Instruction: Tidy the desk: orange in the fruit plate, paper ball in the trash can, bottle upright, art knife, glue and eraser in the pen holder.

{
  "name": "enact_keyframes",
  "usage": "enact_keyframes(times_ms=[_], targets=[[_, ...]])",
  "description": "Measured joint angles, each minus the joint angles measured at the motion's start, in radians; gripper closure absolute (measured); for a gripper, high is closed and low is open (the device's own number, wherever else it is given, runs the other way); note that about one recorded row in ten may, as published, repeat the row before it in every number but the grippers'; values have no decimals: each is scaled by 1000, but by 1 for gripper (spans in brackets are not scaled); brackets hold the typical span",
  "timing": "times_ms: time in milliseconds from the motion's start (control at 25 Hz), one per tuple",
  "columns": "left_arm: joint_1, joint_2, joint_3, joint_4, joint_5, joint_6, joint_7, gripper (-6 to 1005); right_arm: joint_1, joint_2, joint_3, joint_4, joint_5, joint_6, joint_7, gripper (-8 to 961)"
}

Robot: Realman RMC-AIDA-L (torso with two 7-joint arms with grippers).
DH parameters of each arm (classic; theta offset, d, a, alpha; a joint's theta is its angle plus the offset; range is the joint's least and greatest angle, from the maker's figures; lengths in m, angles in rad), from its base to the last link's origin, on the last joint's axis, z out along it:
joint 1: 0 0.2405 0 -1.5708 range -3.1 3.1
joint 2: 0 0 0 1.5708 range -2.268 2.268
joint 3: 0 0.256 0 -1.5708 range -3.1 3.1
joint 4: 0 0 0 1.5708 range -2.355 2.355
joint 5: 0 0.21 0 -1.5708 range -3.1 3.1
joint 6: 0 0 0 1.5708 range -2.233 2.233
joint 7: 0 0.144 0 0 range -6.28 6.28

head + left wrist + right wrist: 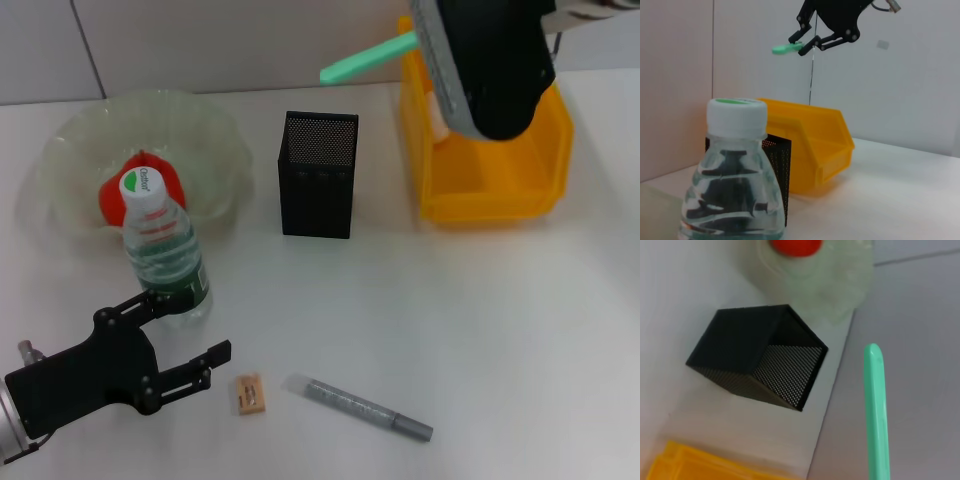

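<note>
My right gripper is shut on the green art knife and holds it high, between the black mesh pen holder and the yellow trash can. The knife hangs beside the holder's open top. The bottle stands upright before the pale green fruit plate, where the orange lies. My left gripper is open at the bottle's base. The tan eraser and grey glue stick lie on the table in front. I cannot make out the paper ball.
My right arm hides much of the trash can's inside. A wall rises behind the white table. In the left wrist view, the bottle stands close, with the holder and bin behind it.
</note>
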Motion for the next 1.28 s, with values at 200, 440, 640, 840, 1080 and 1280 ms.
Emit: enact_keyframes(times_ms=[200,440,640,840,1080,1280], targets=[[-1,-1,0,-17,-21,0,3,214,3,-2,-26,13,-2,21,-85,799],[-6,-2,0,-24,-32,-3,4,214,7,-23,-25,72,-4,104,-198,799],[-8,-2,0,-31,-44,-3,1,214,10,-29,-33,148,-4,179,-259,799],[-8,-2,0,-46,-63,-3,3,214,15,-35,-62,181,-4,211,-270,800],[-8,-2,0,-52,-71,-10,4,214,35,-36,-95,230,-3,240,-289,800],[-8,-2,0,-58,-75,-11,6,214,66,-34,-118,298,-3,276,-313,800]])
